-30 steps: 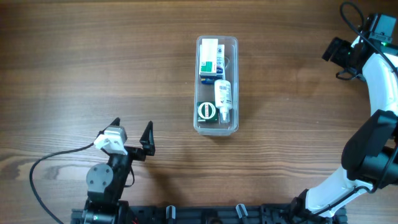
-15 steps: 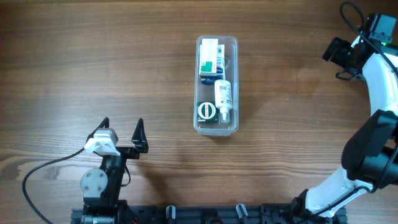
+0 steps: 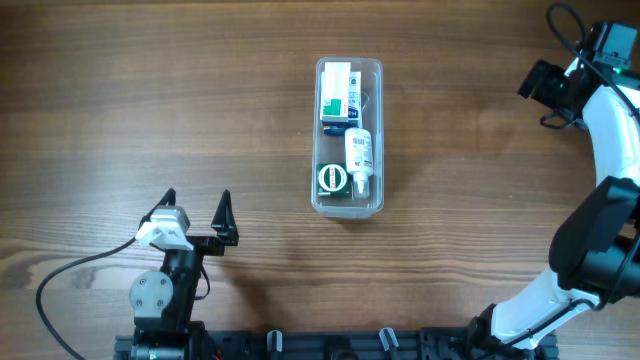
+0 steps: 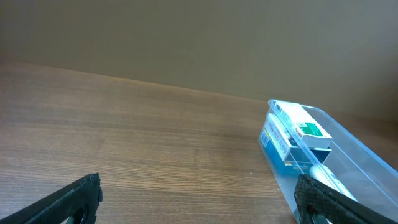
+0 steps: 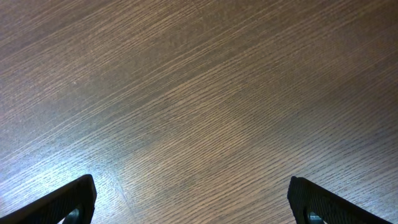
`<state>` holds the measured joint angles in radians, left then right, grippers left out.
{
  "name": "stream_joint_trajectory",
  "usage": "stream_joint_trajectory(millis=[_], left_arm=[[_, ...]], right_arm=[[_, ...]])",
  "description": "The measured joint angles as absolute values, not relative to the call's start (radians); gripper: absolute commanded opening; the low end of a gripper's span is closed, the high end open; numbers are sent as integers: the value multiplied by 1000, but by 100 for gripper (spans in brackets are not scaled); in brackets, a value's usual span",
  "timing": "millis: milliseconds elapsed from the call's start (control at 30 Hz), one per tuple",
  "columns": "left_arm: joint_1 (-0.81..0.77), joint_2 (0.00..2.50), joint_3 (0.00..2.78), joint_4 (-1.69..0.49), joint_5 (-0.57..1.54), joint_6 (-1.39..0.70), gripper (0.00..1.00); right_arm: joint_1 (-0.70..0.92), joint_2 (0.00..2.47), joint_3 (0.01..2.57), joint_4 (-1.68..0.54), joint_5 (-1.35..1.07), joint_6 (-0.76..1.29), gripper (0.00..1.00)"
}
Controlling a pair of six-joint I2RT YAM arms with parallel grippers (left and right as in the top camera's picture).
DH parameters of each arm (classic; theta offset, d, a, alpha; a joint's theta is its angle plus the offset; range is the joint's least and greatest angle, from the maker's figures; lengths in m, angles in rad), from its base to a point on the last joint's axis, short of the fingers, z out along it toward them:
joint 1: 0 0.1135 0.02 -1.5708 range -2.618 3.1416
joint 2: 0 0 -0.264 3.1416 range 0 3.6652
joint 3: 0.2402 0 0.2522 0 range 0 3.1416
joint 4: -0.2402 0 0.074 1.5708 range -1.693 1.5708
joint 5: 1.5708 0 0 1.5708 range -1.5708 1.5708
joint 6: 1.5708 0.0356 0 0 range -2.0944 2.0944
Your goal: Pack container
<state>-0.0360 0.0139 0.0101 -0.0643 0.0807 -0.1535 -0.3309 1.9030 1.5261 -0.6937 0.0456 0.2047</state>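
Spanning every view, the table [image 3: 150, 100] carries the container [image 3: 370, 95] at its centre, seemingly fully packed: a box [image 3: 336, 92], a bottle [image 3: 359, 155] and a round green pack [image 3: 331, 179] lie inside. Both arms look parked clear of it. The left gripper [image 3: 196, 200] and right gripper [image 5: 191, 179] gape, holding nothing. The left wrist view reveals two stacked boxes.

The container [image 3: 379, 130] is clear; inside it sit a white-and-green box [image 3: 336, 92] and a white bottle [image 3: 359, 152]. Around it, the table [image 3: 150, 100] is brown and wood-grained.
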Motion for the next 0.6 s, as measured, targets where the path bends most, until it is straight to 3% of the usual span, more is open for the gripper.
stream_joint_trajectory(millis=[467,600], left_arm=[[-36,14,10,-64,81,-154,100],[-36,14,10,-64,81,-154,100]], right_arm=[[-319,1891,1514,-690,46,205,100],[-230,1734,1379,-620,46,205,100]])
